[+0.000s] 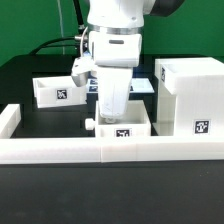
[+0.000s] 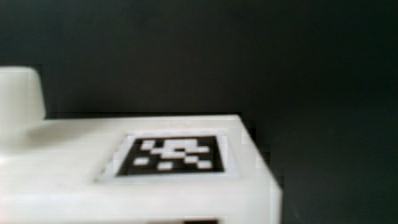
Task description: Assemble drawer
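Note:
A shallow white drawer tray [image 1: 122, 127] with a tag on its front and a knob [image 1: 90, 124] on its side sits at the front centre, against the border rail. My gripper [image 1: 113, 112] reaches straight down into this tray; its fingertips are visible inside the tray walls. In the wrist view the tray's tagged wall [image 2: 173, 155] fills the lower part and the knob [image 2: 15, 95] shows beside it; no fingers show. A second tray [image 1: 57, 92] sits at the exterior view's left. The tall boxy casing [image 1: 190, 95] stands at the exterior view's right.
A long low white border rail [image 1: 60, 150] runs along the front and turns back at the exterior view's left. The marker board [image 1: 146, 86] lies behind the arm. The table top is black.

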`<state>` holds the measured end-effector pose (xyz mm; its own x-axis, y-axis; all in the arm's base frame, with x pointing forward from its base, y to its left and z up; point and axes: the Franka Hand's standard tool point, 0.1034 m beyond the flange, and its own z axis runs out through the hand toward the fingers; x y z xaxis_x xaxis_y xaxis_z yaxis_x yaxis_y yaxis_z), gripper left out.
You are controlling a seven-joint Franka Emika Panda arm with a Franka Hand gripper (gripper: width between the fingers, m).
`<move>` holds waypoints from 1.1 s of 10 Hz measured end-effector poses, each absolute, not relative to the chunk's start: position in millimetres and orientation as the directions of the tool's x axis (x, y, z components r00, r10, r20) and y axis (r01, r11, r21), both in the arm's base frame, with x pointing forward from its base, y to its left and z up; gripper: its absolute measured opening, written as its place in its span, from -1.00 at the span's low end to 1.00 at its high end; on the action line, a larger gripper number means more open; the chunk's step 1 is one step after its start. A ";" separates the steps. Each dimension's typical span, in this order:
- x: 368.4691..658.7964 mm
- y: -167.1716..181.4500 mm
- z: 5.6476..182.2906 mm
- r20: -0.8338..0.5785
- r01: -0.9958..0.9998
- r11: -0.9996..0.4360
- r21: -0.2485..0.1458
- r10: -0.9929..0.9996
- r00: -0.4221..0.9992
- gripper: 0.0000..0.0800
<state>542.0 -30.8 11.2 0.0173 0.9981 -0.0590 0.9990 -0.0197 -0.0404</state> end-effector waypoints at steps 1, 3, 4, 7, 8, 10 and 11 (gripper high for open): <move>542.5 -26.3 11.2 -0.055 0.999 -0.014 -0.039 0.998 0.012 -0.90; 543.8 -21.4 11.3 -0.051 0.999 -0.013 -0.033 0.999 0.012 -0.90; 543.7 -22.6 11.2 -0.051 0.999 -0.016 -0.033 0.999 0.014 -0.90; 543.5 -22.6 10.8 -0.051 0.999 -0.015 -0.033 0.999 0.014 -0.90; 544.2 -17.9 10.1 -0.048 1.000 -0.006 -0.031 0.999 0.005 -0.90; 547.9 -9.4 9.8 -0.054 0.999 0.025 -0.028 0.998 -0.026 -0.90; 547.9 -7.3 9.5 -0.054 0.999 0.028 -0.027 0.998 -0.029 -0.90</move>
